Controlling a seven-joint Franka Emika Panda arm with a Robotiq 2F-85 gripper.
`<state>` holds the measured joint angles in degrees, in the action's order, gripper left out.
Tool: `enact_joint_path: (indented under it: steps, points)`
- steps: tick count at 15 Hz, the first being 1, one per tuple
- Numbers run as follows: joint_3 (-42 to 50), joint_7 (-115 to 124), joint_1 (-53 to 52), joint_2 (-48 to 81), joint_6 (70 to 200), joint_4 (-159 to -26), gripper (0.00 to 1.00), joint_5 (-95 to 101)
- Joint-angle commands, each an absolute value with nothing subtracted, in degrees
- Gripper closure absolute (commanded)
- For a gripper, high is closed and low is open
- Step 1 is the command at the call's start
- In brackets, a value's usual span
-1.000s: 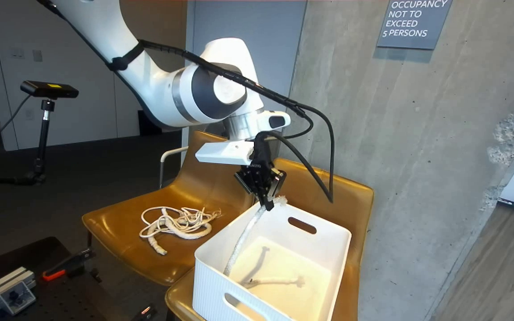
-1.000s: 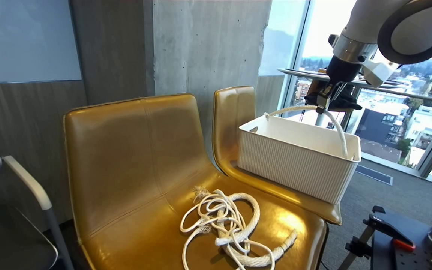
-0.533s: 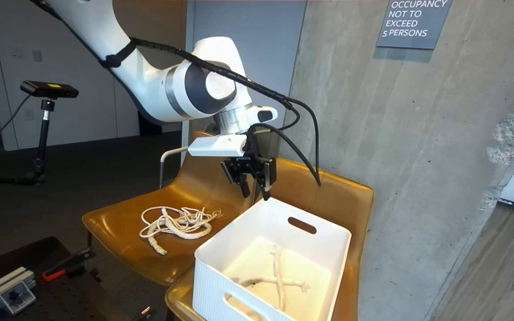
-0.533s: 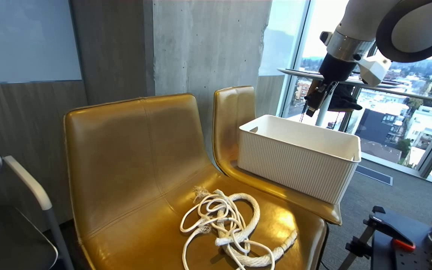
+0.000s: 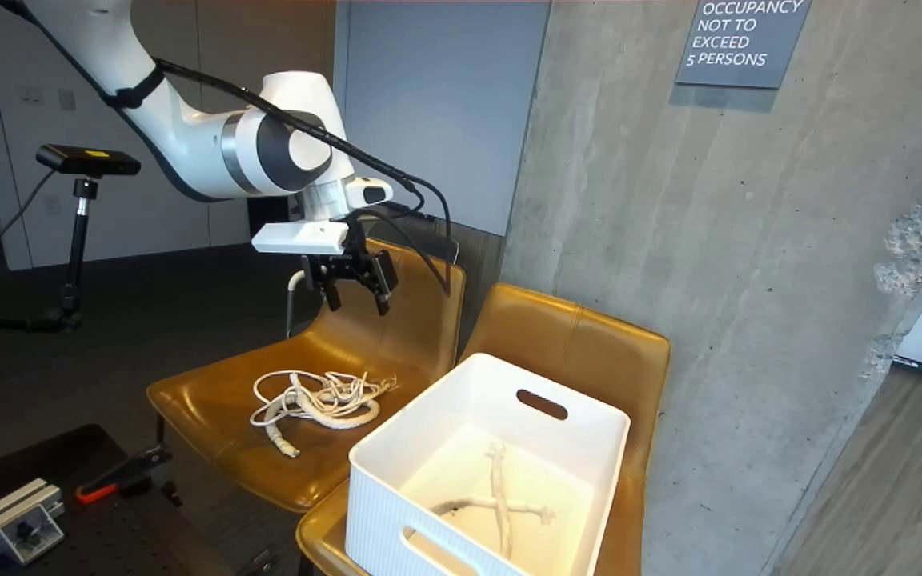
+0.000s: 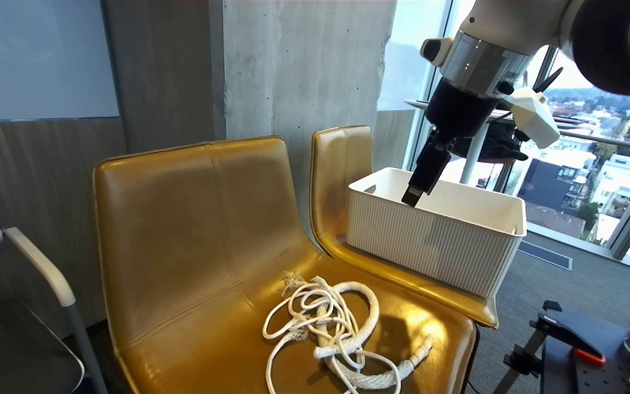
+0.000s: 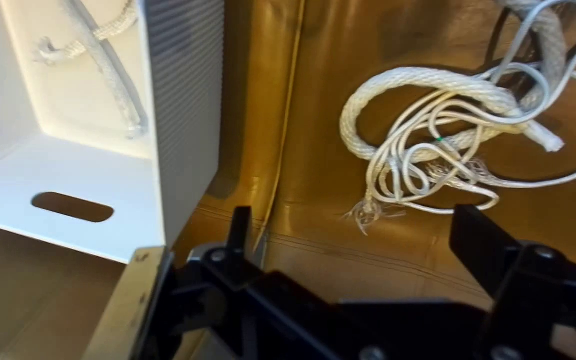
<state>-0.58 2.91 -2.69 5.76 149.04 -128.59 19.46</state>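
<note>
On the right-hand chair (image 5: 589,342), a white box (image 5: 381,516) with ribbed sides is set, and on its bottom two lengths of pale rope (image 5: 499,488) are laid crosswise. On the matching brown chair (image 5: 213,404) at left, a tangle (image 5: 321,412) is gathered: thick, curled, cream-coloured rope (image 7: 418,78) is overlaid by loops of thin white cord (image 7: 533,185). Frayed wisps (image 7: 367,210) are spread at its far edge, and a small green mark (image 7: 440,139) can be made out. Above this chair the hand (image 5: 358,306) is held, its fingers parted widely, apart from both tangle and box.
</note>
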Motion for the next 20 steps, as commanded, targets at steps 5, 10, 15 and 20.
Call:
enact_joint_path:
  steps: [5,10,15,20]
  points:
    - [-8.99,-8.56,-7.87,11.04,152.86,-130.46,0.0,10.56]
    - [-9.5,-8.94,-9.43,17.37,152.88,-129.03,0.0,12.76]
    - [-7.89,-8.34,-11.38,23.97,153.81,-126.41,0.0,16.39]
    - [-4.57,-8.0,-13.43,29.75,152.37,-119.52,0.0,22.33]
